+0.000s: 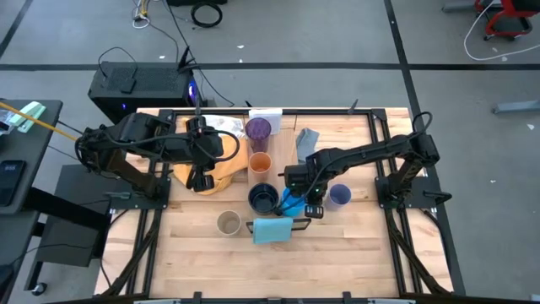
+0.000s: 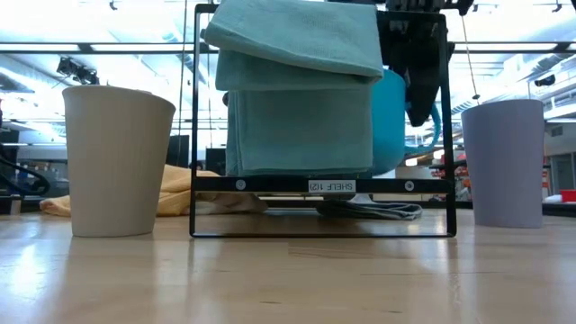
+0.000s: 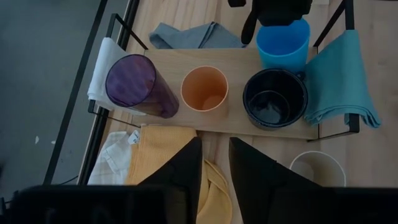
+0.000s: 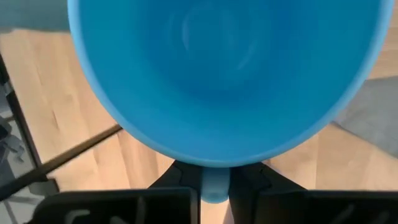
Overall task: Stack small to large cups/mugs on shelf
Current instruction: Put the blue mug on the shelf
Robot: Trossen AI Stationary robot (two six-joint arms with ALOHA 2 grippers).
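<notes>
1. The table carries everything: a slatted wooden top with an arm mounted at each side.
2. The shelf is a pale plank on a black frame, its long axis running away from the front edge of the table. A teal cloth hangs over its near end and a white one over the far end.
3. On the plank, in a row, stand the dark purple tumbler, the orange cup and the navy mug.
4. The right end effector is pinched narrow on the handle of the bright blue mug, holding it over the shelf's right side, next to the navy mug. I'd say it is about to be let go there, beside the navy mug.
5. The left end effector hangs over the yellow cloth on the shelf's left side, fingers a small way apart and holding nothing. The shelf lies straight ahead of it, but the right arm is clearly the one at work.
6. Still off the shelf: the beige cup near the front edge, left of the teal cloth, and the lavender cup to the right, beside the right arm.
</notes>
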